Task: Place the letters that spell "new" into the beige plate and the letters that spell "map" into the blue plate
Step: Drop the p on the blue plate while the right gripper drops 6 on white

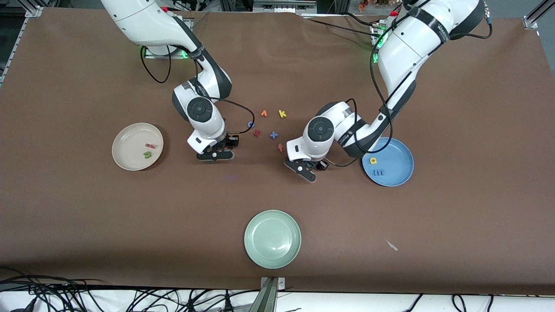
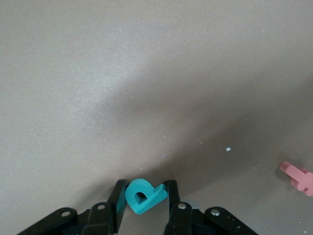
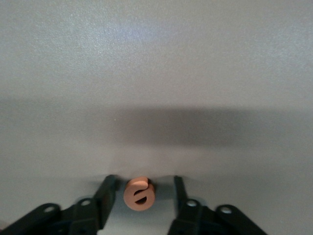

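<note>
In the left wrist view, a teal p [image 2: 144, 197] sits between my left gripper's [image 2: 145, 185] fingers, which press on both of its sides. That left gripper [image 1: 308, 168] is low over the cloth, beside the blue plate [image 1: 396, 154]. A yellow a [image 1: 373, 160] and a blue m [image 1: 379, 172] lie in that plate. My right gripper [image 3: 145, 179] is open around an orange e [image 3: 139, 194], with a gap on each side. The right gripper [image 1: 215, 155] is down near the beige plate [image 1: 128, 138]. A red-pink w [image 1: 150, 145] and a green n [image 1: 148, 154] lie in the beige plate.
Loose letters lie between the two arms: an orange v [image 1: 263, 113], a yellow k [image 1: 282, 114], a blue o [image 1: 250, 125], a dark red letter [image 1: 256, 133], a blue cross [image 1: 273, 135] and a red letter [image 1: 280, 147]. A pale green plate [image 1: 272, 255] sits nearest the front camera.
</note>
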{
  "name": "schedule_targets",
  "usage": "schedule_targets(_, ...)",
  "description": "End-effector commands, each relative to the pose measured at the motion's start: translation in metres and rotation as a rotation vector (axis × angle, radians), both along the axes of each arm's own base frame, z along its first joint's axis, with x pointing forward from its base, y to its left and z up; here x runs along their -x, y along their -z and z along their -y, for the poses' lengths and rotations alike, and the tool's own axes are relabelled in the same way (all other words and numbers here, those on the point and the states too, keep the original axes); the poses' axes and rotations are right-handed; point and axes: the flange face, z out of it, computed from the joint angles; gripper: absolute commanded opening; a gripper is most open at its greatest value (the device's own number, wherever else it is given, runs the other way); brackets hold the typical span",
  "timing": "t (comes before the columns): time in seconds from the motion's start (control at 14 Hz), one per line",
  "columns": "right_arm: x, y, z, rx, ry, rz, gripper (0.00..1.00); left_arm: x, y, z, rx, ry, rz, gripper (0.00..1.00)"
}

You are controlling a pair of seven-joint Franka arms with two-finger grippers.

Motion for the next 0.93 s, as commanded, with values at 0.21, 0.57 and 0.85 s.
schedule_targets(0.21,-0.001,0.003,-0.005,-0.011,-0.003,-0.001,0.43,-0.029,-0.06,-0.06,-0.138,-0.058,-0.015,0.12)
schedule_targets(0.57,0.001,0.006,-0.005,-0.008,-0.003,-0.006,0.38,-0.046,-0.111,-0.14,-0.254,0.005,-0.101,0.11)
schedule_targets(0.85,0.002,0.008,-0.007,-0.008,-0.006,-0.01,0.32,-0.031,-0.107,-0.197,-0.314,0.084,-0.279,0.11)
